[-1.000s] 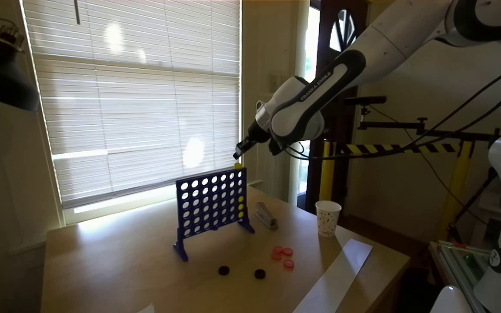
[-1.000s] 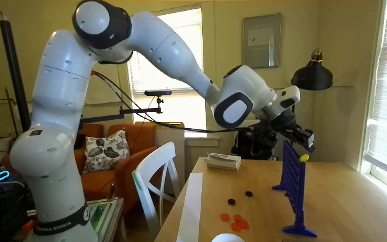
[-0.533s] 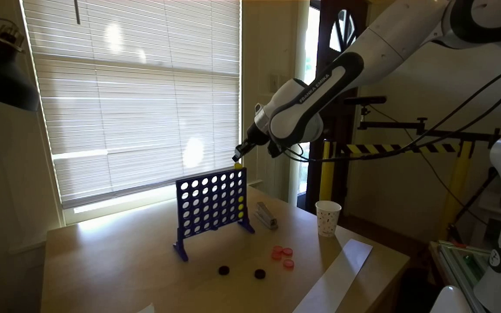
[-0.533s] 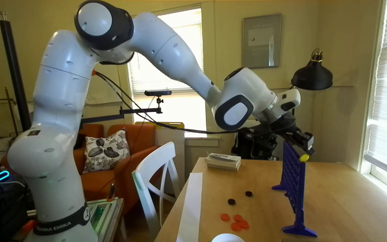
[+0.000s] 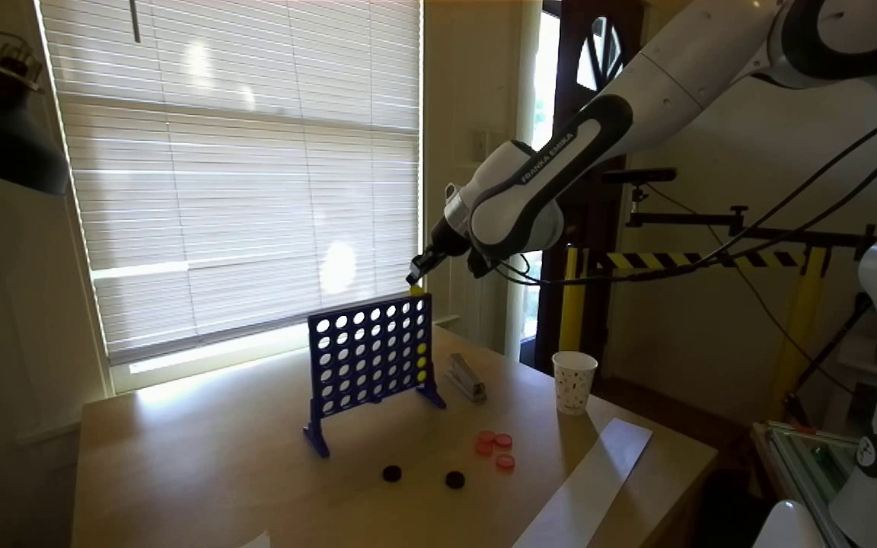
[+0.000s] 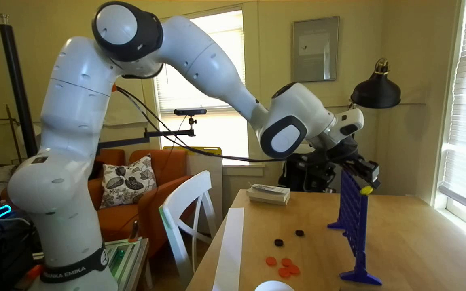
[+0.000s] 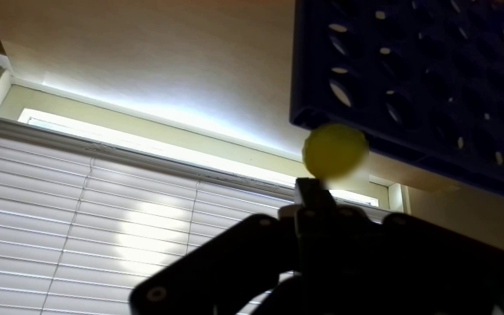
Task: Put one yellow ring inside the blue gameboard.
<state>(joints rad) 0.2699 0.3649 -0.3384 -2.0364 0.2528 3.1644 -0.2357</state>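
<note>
Yellow ring (image 6: 366,190) atop blue gameboard (image 6: 355,212); pincer (image 7: 313,187) pressed together just above; stapler (image 5: 467,378), cup (image 5: 574,384), 2 black tokens (image 5: 392,473) on table (image 5: 202,472)

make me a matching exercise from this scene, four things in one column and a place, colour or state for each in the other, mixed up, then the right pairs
Column 1
1. gripper
2. topmost yellow ring
3. black tokens
4. cup

Column 2
A. white with small specks
B. poking up at one end of the top edge of the blue gameboard
C. shut
D. lying flat on the table

Right pairs: 1-C, 2-B, 3-D, 4-A
</note>
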